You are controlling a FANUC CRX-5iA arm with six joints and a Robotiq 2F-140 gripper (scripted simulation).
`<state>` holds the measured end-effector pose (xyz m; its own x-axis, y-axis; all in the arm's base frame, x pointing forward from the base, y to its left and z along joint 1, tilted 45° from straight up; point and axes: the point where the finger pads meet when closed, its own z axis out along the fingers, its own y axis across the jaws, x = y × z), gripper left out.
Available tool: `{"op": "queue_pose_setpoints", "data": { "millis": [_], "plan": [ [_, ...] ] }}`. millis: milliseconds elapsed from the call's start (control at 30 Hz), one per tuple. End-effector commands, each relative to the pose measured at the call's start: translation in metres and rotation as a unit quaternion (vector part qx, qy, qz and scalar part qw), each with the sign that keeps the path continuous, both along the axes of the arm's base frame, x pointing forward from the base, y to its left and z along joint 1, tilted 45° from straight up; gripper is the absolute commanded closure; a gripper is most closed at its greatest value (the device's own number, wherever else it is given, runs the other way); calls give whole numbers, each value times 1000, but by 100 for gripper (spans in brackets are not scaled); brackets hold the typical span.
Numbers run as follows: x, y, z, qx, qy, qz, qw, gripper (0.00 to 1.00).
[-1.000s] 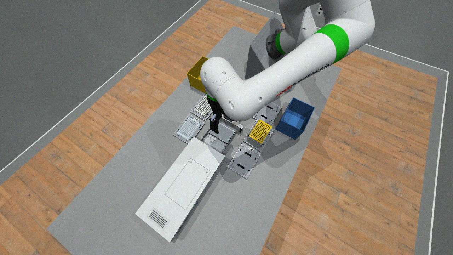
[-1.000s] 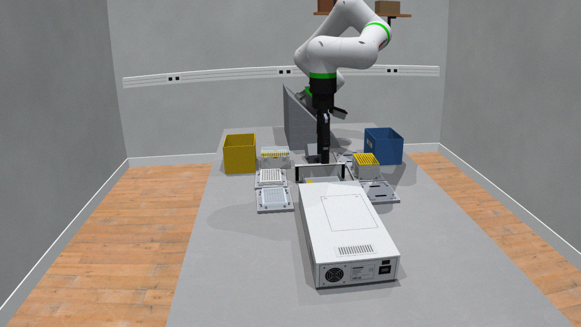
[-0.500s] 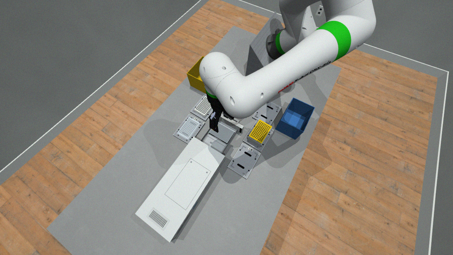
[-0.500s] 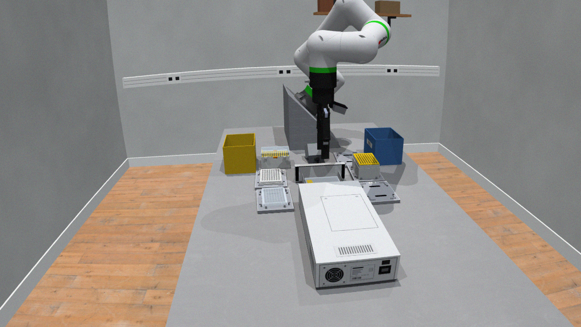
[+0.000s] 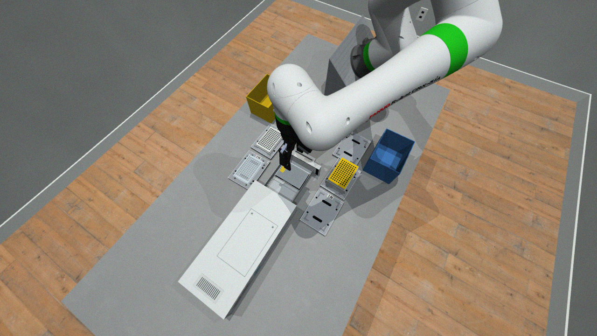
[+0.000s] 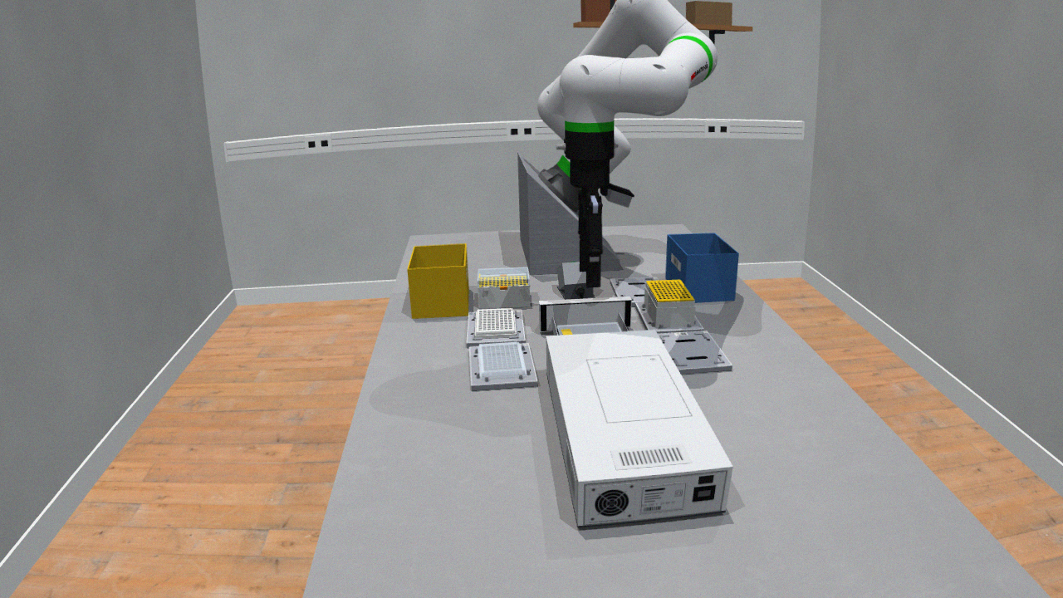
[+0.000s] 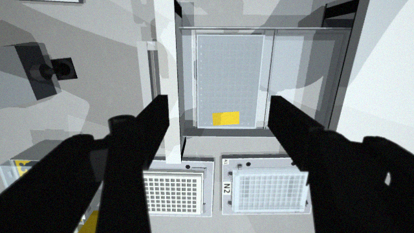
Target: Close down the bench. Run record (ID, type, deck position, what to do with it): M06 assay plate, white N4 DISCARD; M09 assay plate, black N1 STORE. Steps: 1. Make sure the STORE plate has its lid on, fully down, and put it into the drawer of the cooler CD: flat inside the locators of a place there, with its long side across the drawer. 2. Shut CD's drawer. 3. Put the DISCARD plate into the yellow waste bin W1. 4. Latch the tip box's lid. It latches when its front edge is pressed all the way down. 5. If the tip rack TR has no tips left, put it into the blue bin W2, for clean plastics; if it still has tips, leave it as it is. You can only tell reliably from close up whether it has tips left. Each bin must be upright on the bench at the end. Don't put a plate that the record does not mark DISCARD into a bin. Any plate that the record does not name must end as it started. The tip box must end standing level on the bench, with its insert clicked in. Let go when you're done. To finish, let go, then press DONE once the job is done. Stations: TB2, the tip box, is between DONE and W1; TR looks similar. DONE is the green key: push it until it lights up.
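1. Two black fingers of the gripper (image 7: 217, 113) stand spread about halfway, pinching nothing, with bare air between them.
2. The gripper hangs from the white arm (image 5: 358, 95), pointing straight down above the open drawer (image 5: 310, 165) of the cooler CD (image 6: 639, 416).
3. A lidded plate (image 7: 229, 81) lies flat in the drawer, in the place nearer the drawer's front, its long side across the drawer. It carries a yellow label (image 7: 226, 118) at one end. Its colour under the pale lid is hard to tell, so it is probably, not certainly, the black STORE plate.
4. The drawer's other place (image 7: 301, 74), nearer the cooler body, shows only its floor.
5. The white assay plate (image 5: 267, 138) sits on its deck pad beside the drawer, apart from the gripper. Just beside it, on the pad marked N2 (image 7: 227, 189), lies a clear plate (image 7: 270, 190).
6. The yellow waste bin W1 (image 6: 438, 279) stands upright at the bench's far left corner. A tip box with a yellow insert (image 6: 502, 285) stands next to it.
7. The blue bin W2 (image 6: 701, 266) stands upright on the other side, with the yellow-topped tip rack (image 6: 668, 301) near it.
8. Two bare deck pads (image 5: 322, 211) lie on the blue bin's side of the drawer, one before and one behind the tip rack.
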<state>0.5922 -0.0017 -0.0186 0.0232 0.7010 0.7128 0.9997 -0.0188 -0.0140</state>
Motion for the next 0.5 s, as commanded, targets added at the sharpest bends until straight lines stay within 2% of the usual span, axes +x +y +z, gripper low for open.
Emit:
{"op": "queue_pose_setpoints", "data": {
  "millis": [0, 167, 200, 467],
  "plan": [
    [-16, 2, -2, -1, -1, -1, 1000, 39],
    [-28, 5, -4, -1, -1, -1, 1000, 41],
    [-32, 6, -5, -1, -1, -1, 1000, 90],
    [-62, 12, -10, -1, -1, -1, 1000, 90]
  ]
}}
